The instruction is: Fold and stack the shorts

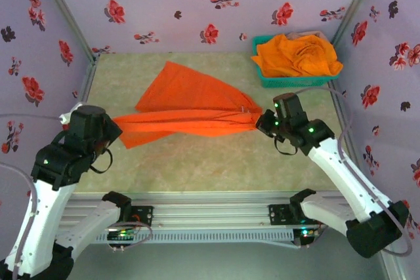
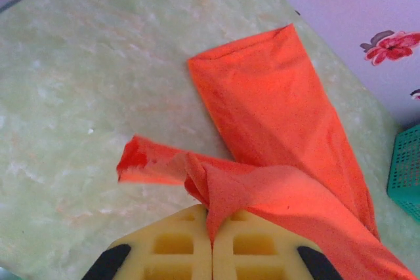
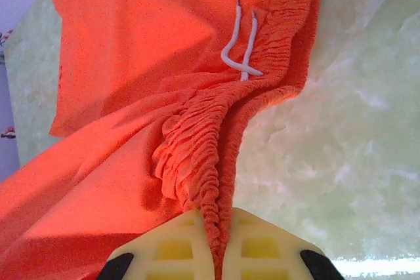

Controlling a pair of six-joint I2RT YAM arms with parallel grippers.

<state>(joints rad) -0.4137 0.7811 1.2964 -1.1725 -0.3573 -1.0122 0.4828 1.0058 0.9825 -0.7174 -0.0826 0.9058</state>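
Across the table [image 1: 216, 168], the shorts [image 1: 190, 115] stretch left to right, left gripper [image 2: 211, 237] pinched closed on a leg hem [image 2: 141, 160], right gripper [image 3: 220, 240] likewise on the waistband [image 3: 213, 162], spare leg [image 2: 275, 109] trailing toward the back.

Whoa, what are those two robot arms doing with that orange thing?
They are handling a pair of orange shorts on the table. The left gripper is pinched shut on one leg near its end, and the right gripper is pinched shut on the gathered waistband, so the shorts hang stretched between them. The other leg lies flat toward the back. More orange cloth is piled in the teal basket in the back right corner.
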